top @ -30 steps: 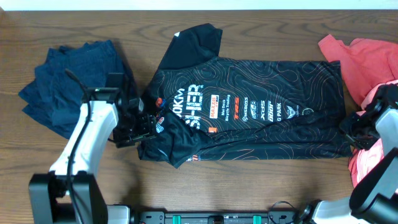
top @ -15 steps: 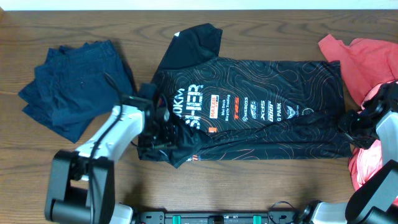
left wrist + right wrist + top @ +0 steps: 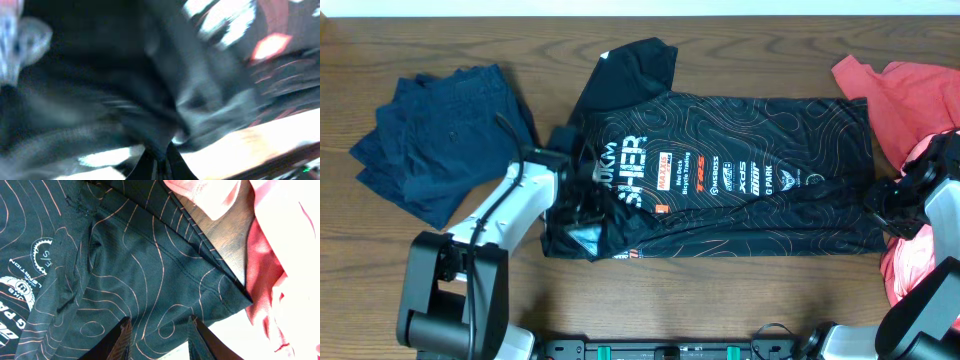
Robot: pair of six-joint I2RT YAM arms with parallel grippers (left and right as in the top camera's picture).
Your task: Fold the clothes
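- The wooden table (image 3: 740, 300) shows bare along the bottom of the overhead frame, where the two arm bases stand.
- The left gripper (image 3: 582, 207) sits at lower left of centre, on the jersey's near-left corner. Its jaws are closed on a bunched fold of the black cloth. The wrist view is blurred, but dark fabric gathers right at the fingertips (image 3: 150, 165).
- A pale inner face of the cloth shows just below that gripper.
- The right gripper (image 3: 160, 335) is at the right edge, over the jersey's right hem. Its jaws stand apart, with the fabric under the gap between them.
- The jersey (image 3: 740, 190) lies flat across the middle of the frame, black with thin orange contour lines.
- Large white letters read "SHER" with "OKM" beside them. Further right are a red "TRS", "XDS" and "G PARK". The smaller logos are too small to read.
- Navy clothes (image 3: 440, 140) are piled at the upper left, just beside the jersey.
- Pink shirts (image 3: 910, 100) lie at the upper right, touching the hem.
- One black sleeve (image 3: 635, 70) points to the top of the frame.
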